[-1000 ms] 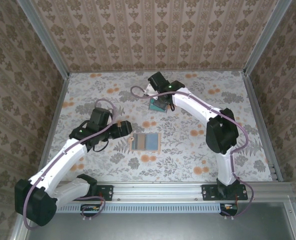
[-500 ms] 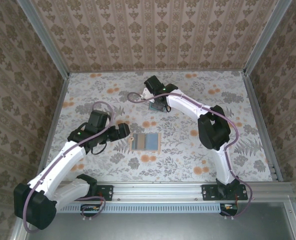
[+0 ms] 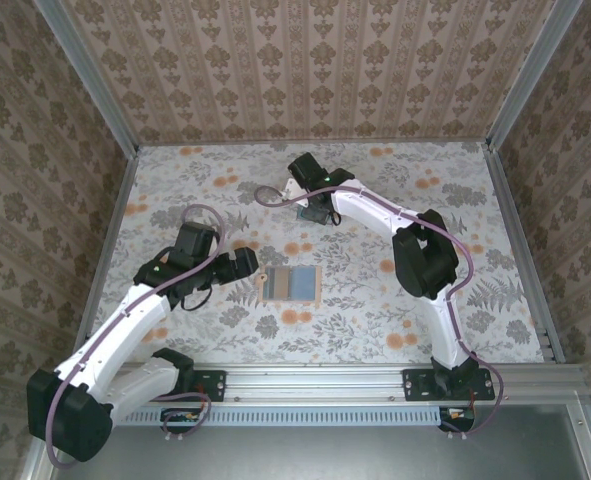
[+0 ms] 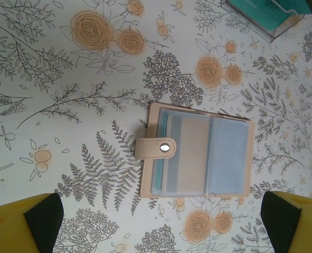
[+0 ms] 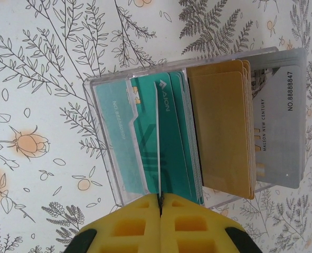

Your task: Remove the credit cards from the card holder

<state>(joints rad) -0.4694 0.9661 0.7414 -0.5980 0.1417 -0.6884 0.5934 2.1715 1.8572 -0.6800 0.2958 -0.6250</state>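
Note:
The card holder (image 3: 291, 284) lies open and flat on the flowered table, its snap strap (image 4: 156, 148) pointing left. A teal credit card edge (image 4: 159, 153) shows inside its left clear pocket. My left gripper (image 3: 249, 266) hovers open just left of the holder, its yellow fingers (image 4: 24, 224) wide apart and nothing between them. My right gripper (image 5: 160, 203) is shut on a thin credit card (image 5: 159, 147), seen edge-on. That card stands among the teal credit cards (image 5: 177, 142) in a clear plastic box (image 3: 318, 212) at the back of the table.
The clear box (image 5: 105, 153) also holds a stack of orange-gold cards (image 5: 221, 132) and a pale card (image 5: 277, 121) with printed numbers. Patterned walls and metal rails close in the table on three sides. Bare tabletop surrounds the holder.
The right gripper has come down a little over the clear box. The left arm has barely moved.

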